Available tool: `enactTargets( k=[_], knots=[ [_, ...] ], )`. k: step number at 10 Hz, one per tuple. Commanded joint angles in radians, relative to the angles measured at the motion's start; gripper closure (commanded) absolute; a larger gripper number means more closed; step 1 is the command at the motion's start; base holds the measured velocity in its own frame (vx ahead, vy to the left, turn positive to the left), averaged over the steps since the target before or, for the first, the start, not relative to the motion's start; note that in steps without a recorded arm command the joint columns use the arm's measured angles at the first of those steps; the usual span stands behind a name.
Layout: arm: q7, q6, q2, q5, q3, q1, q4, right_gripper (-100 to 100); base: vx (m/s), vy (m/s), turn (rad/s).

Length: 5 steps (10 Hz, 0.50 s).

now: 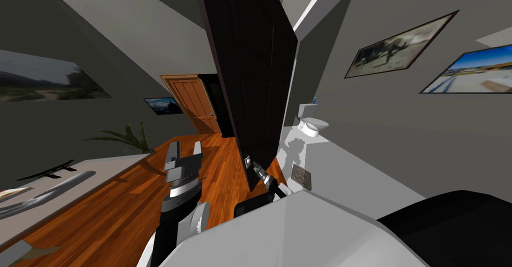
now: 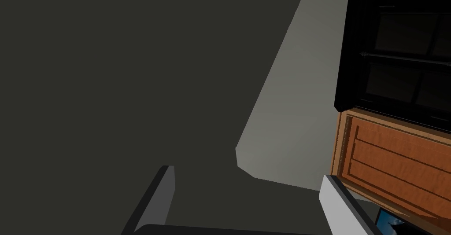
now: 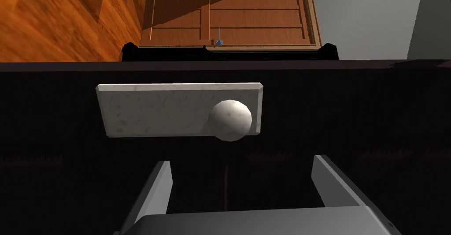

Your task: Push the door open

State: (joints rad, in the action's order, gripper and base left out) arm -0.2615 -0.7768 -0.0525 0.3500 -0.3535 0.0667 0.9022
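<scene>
A dark, nearly black door (image 1: 250, 69) stands partly swung, its edge facing me in the middle of the head view. My right gripper (image 1: 253, 165) reaches to its lower edge by the pale handle plate (image 1: 247, 161). Up close, the dark door face (image 3: 352, 113) carries a pale stone-like plate (image 3: 154, 109) with a round knob (image 3: 230, 120). The right gripper (image 3: 240, 175) is open just short of the knob, with nothing between its fingers; whether they touch the door I cannot tell. My left gripper (image 1: 184, 151) hangs open to the left of the door, over the wooden floor.
A brown wooden door (image 1: 197, 101) and a dark cabinet stand down the hall. Past the dark door lies a room with a white toilet (image 1: 312, 124) and a floor vent (image 1: 302, 176). A pale counter (image 1: 75, 184) and a plant (image 1: 127, 136) line the left wall.
</scene>
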Motion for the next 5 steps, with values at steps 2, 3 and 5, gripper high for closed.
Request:
enactTargets(
  k=[2, 3, 5],
  knots=[
    [0.012, -0.006, 0.017, -0.006, 0.008, -0.008, -0.012, -100, 0.207, 0.155, 0.03],
    [0.008, -0.004, 0.012, -0.004, 0.006, -0.006, -0.008, -100, 0.099, 0.06, -0.003],
    [0.008, -0.004, 0.012, -0.004, 0.006, -0.006, -0.008, 100, -0.027, -0.016, 0.004]
  ],
)
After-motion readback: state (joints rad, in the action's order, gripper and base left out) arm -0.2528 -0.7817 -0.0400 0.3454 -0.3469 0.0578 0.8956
